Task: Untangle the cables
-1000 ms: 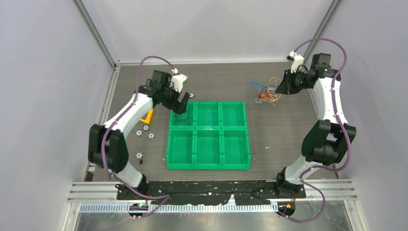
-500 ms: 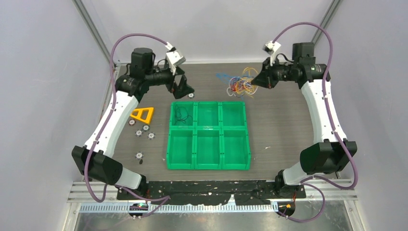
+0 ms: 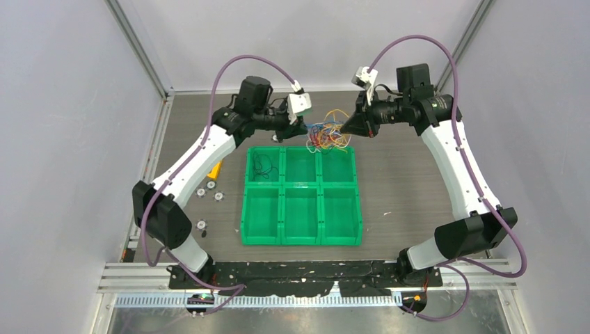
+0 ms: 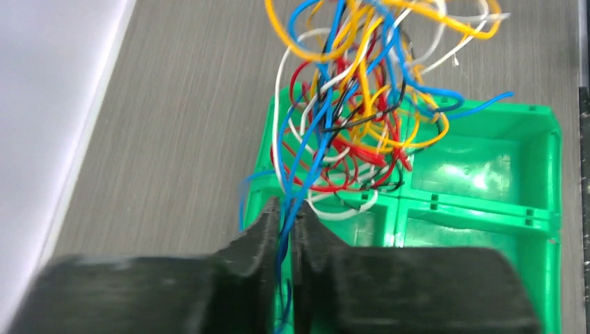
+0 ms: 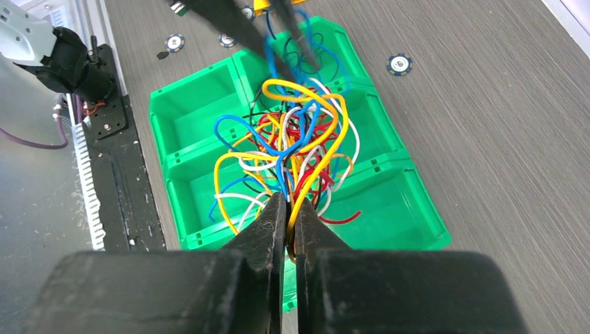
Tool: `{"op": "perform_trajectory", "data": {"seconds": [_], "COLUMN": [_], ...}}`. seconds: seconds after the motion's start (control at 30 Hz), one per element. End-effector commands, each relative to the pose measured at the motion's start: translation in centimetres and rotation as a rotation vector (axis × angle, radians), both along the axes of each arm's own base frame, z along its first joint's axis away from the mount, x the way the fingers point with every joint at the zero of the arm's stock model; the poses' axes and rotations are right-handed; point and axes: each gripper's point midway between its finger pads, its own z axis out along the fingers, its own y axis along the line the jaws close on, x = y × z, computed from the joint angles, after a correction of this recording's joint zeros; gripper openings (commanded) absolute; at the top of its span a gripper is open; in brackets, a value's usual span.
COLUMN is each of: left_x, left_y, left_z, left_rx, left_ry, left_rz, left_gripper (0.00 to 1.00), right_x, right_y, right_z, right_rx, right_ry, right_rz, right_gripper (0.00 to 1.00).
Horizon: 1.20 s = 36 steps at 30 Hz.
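My left hand [image 4: 285, 209] is pinched shut on a blue strand [image 4: 311, 139]. My right hand [image 5: 286, 202] is closed on a yellow-orange strand [image 5: 306, 189], perhaps with a blue one beside it. Between them the cables [image 3: 327, 133] hang as one knotted clump, lifted off the bench [image 3: 417, 174] above the far edge of the green tray [image 3: 300, 243]. I judge this the pulling-apart step. Next I'd draw the hands apart slowly, watching that loops slip rather than cinch.
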Motion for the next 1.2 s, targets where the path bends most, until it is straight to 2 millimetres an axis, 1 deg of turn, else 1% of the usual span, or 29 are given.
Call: {"op": "perform_trajectory", "data": {"seconds": [0.0,0.07,0.13,0.23,0.37,0.4,0.5,0.63,0.67,0.7,0.73,0.77,0.83,0.9,0.97,1.03,1.07,1.1,1.13,1.17], "left_x": [1.9,2.4,3.4,5.6,8.7,9.4,11.0,13.1,13.5,14.0,14.3,14.6,15.0,15.0,15.3,15.7,16.1,16.5,16.9,17.2], "left_y": [2.4,3.9,5.6,8.3,12.3,13.2,15.8,19.6,20.5,21.4,22.1,22.4,22.4,21.5,20.9,21.1,21.7,22.6,23.6,24.1], "left_z": [0.4,0.5,0.9,1.6,1.6,1.6,1.4,0.8,0.9,0.8,0.8,0.8,0.8,1.2,1.5,1.3,1.2,0.7,0.5,0.3], "left_rx": [0.046,0.027,-0.016,-0.095,-0.175,-0.19,-0.209,-0.196,-0.198,-0.201,-0.204,-0.205,-0.207,-0.232,-0.247,-0.237,-0.227,-0.211,-0.201,-0.191], "left_ry": [-0.018,0.025,0.068,0.147,0.261,0.278,0.295,0.29,0.288,0.292,0.294,0.295,0.298,0.313,0.325,0.316,0.304,0.304,0.304,0.299], "left_rz": [0.082,0.128,0.202,0.339,0.527,0.563,0.659,0.792,0.82,0.847,0.865,0.872,0.868,0.821,0.814,0.84,0.871,0.908,0.945,0.972], "left_gripper": [0.0,0.0,0.0,0.0,0.0,0.0,0.0,0.0,0.0,0.0,0.0,0.0,0.0,0.0,0.0,0.0,0.0,0.0,0.0,0.0], "right_x": [0.0,1.2,2.7,5.1,7.9,8.3,9.4,10.0,10.1,10.2,10.2,10.3,10.4,10.6,10.8,11.2,11.4,11.5,11.6,11.8], "right_y": [-1.2,-2.5,-4.4,-7.6,-12.5,-14.0,-16.9,-20.9,-22.3,-22.9,-24.0,-24.9,-25.8,-25.8,-25.5,-26.0,-26.9,-28.1,-29.5,-31.3], "right_z": [2.4,1.6,0.6,-0.7,-1.5,-1.5,-2.0,-3.1,-3.3,-3.6,-3.8,-4.1,-4.8,-5.3,-5.5,-5.6,-5.8,-5.4,-5.3,-4.6], "right_rx": [-0.023,-0.051,-0.097,-0.15,-0.179,-0.182,-0.209,-0.272,-0.288,-0.298,-0.311,-0.317,-0.328,-0.324,-0.305,-0.309,-0.336,-0.348,-0.37,-0.376], "right_ry": [-0.102,-0.087,-0.069,-0.043,-0.03,-0.027,-0.022,-0.017,-0.017,-0.014,-0.013,-0.003,0.011,0.025,0.036,0.043,0.047,0.03,0.021,-0.008], "right_rz": [-0.046,-0.113,-0.205,-0.347,-0.525,-0.568,-0.656,-0.756,-0.792,-0.806,-0.832,-0.849,-0.862,-0.853,-0.847,-0.873,-0.907,-0.945,-0.992,-1.046], "right_gripper": [0.05,0.05,0.06,0.05,0.05,0.06,0.05,0.05,0.05,0.05,0.05,0.05,0.05,0.05,0.05,0.05,0.05,0.05,0.05,0.05]}}
